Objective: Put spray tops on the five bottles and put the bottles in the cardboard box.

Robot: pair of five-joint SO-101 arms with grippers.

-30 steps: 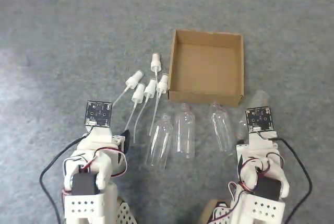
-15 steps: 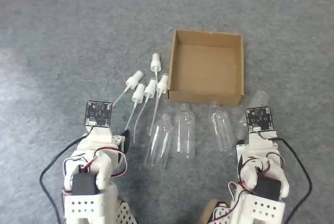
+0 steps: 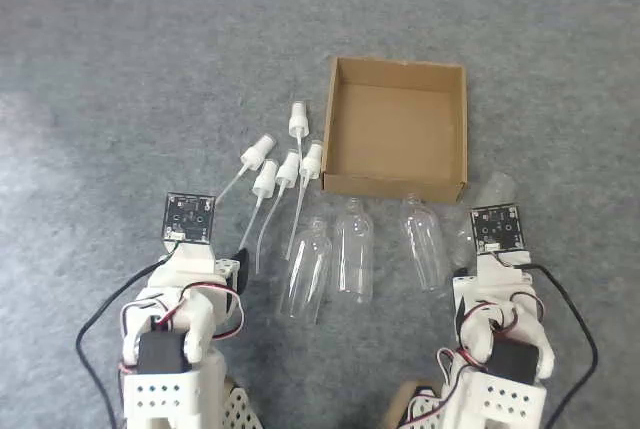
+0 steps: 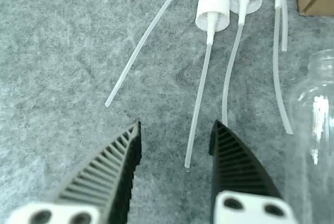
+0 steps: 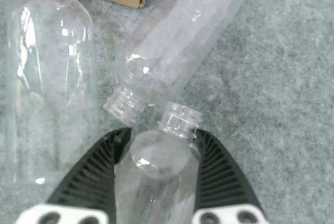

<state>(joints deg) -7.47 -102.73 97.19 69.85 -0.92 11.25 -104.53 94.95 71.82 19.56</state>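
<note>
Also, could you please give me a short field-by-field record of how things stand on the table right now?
surface: grey carpet
spray tops: five, loose, lying together left of the box in the high view, none fitted
bottles: five, clear, uncapped, lying on their sides near the box's front
cardboard box: open, no bottles inside yet
left claw: open, over the carpet by the tube ends
right claw: closed, one bottle lying between its jaws, neck pointing away
</note>
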